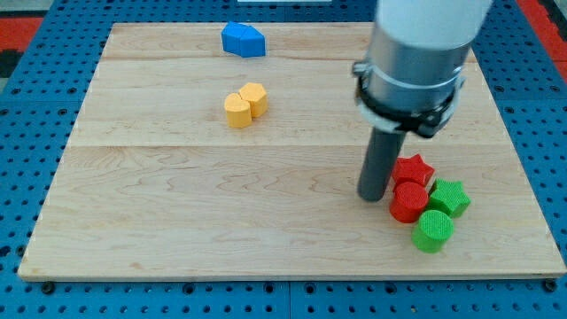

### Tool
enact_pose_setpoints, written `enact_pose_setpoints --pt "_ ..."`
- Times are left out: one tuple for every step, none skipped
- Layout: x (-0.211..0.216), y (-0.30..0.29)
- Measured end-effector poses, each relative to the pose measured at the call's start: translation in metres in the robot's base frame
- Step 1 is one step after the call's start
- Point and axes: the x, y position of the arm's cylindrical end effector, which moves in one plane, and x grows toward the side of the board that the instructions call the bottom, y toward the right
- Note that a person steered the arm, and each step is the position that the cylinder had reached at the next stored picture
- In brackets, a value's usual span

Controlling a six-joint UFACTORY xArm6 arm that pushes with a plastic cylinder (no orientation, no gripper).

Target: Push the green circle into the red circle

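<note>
My tip [370, 197] just left of red circle [408, 203]; green circle [432, 230] touching it near the board's [177, 230] bottom-right edge; no claw visible.

You see a broad cylindrical arm body [423, 40], white at the top and plain grey below. Around its lower rim sits a thin black clamp ring [409, 108] with small lugs jutting out at its sides. From beneath that ring a straight, dark grey rod [379, 159] emerges, far narrower than the body, smooth and unmarked, ending in my tip [369, 197], cut flat.
</note>
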Motion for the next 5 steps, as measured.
enact_pose_setpoints --pt "0.049 -0.005" --pt "0.085 0.036" --pt "0.078 0.083" --pt "0.052 0.038" --pt "0.059 0.037"
